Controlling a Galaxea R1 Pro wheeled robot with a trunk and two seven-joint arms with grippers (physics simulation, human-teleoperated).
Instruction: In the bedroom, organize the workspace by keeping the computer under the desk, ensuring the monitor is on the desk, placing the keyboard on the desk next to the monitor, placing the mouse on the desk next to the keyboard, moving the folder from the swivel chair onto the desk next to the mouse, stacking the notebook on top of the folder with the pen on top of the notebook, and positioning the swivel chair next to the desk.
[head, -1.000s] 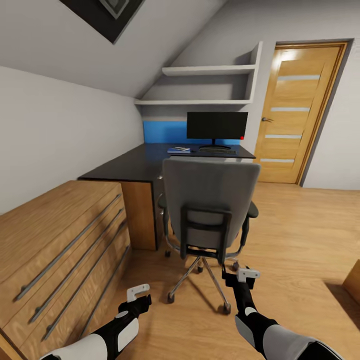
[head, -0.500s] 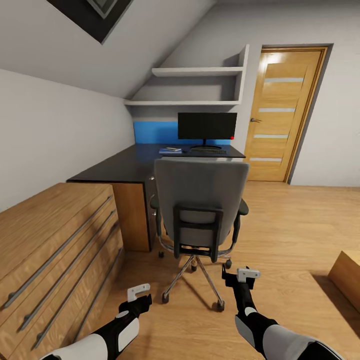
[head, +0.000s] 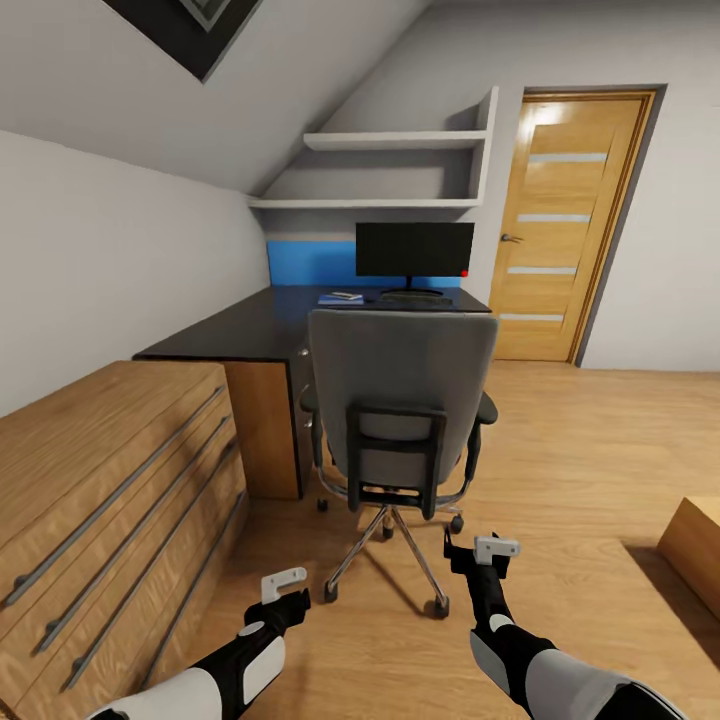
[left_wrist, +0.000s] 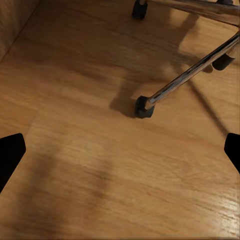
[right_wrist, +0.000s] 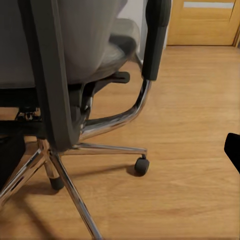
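Head view, left pincer (head: 283, 587) and right pincer (head: 482, 553) spread wide, empty, low behind swivel chair (head: 400, 400)

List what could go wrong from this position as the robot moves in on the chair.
The swivel chair stands on castors with its back to the robot, so a push from either end effector could roll or spin it into the desk. The right end effector hovers close to the chrome base, so a finger might catch a spoke. The light-wood cabinet stands close beside the left arm, leaving little swing room.
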